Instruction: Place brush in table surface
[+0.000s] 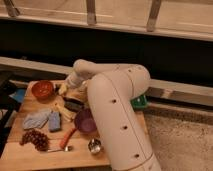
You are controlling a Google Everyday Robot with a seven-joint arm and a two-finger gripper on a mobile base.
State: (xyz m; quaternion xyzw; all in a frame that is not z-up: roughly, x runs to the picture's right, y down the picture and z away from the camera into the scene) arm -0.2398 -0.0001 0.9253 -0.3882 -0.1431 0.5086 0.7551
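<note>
The gripper [66, 89] is lowered beside the dark oblong brush [73, 105] on the plank table surface [30, 152]; the state of its jaws cannot be told. A purple bowl [85, 121] and an orange bowl [42, 89] are seen nearby.

Worktop [30, 150]: pale wooden planks, warm tan. Brush [75, 104]: dark brown-black block. Gripper [67, 90]: cream-white, at the worktop's far edge just behind the brush, on a glossy white arm [117, 115] dotted with small dark holes. Bowl [85, 121]: purple. Second bowl [42, 89]: orange-red. Cloth [36, 120]: grey-blue; sponge [54, 121] beside it bluer. Grapes [35, 138]: dark maroon cluster. Utensil handle [67, 137]: orange-red. Stick [63, 112]: pale cream. Tray [141, 102]: green. Small cup [94, 146]: silvery metal.
</note>
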